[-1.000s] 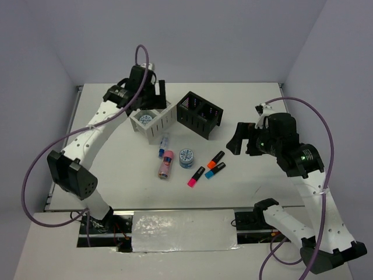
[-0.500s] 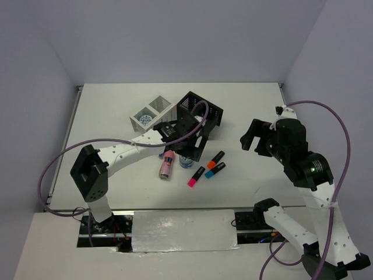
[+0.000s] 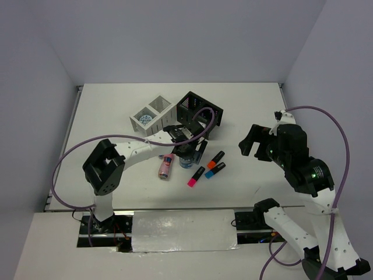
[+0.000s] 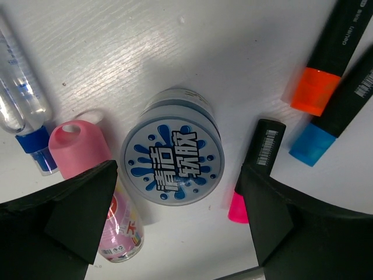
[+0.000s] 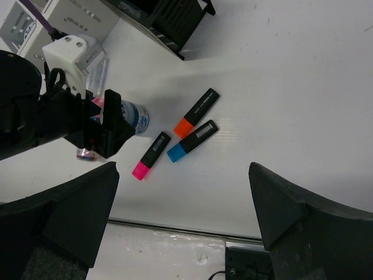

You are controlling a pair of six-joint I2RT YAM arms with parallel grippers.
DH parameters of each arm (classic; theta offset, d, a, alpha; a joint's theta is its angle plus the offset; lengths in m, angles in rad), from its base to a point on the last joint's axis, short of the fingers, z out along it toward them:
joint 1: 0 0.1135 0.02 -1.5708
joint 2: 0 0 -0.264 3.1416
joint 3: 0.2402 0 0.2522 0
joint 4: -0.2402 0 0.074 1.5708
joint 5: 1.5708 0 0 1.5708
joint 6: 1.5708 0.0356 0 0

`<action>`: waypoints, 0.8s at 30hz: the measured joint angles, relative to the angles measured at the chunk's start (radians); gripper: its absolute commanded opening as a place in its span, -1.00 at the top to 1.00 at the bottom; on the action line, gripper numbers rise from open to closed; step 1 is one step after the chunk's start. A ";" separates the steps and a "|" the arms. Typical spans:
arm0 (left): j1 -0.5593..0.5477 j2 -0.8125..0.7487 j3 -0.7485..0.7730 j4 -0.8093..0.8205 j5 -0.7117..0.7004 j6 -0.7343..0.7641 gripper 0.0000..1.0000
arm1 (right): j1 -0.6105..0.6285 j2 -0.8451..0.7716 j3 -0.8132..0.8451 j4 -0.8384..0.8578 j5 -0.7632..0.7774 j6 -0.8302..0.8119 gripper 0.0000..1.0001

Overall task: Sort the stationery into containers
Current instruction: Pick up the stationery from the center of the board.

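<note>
Top view: left pincer (image 3: 187,153) covers most of lidded tub (image 3: 186,163). Left wrist: stick (image 4: 23,108), orange highlighter (image 4: 326,64), blue highlighter (image 4: 344,105) run off frame; pink highlighter (image 4: 259,160) cap partly behind that pincer. Right wrist: black box (image 5: 172,17) cropped at top edge.

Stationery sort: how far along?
Done: one lidded tub sits in the white box. In hand: left end effector open, straddling the second lidded tub on the table. Left: pink tube, blue-white stick, pink highlighter, orange highlighter, blue highlighter, all loose on the table.
</note>
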 measured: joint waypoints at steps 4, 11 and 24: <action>0.003 0.013 0.000 0.006 -0.010 0.000 -0.99 | 0.000 0.000 0.000 0.000 -0.008 0.000 -0.99; 0.015 0.018 -0.003 0.043 -0.010 0.003 -0.60 | 0.000 0.000 0.000 -0.001 -0.018 -0.004 -0.99; 0.032 0.073 0.099 -0.010 0.000 0.026 1.00 | 0.000 0.004 0.003 -0.009 -0.024 -0.010 -0.99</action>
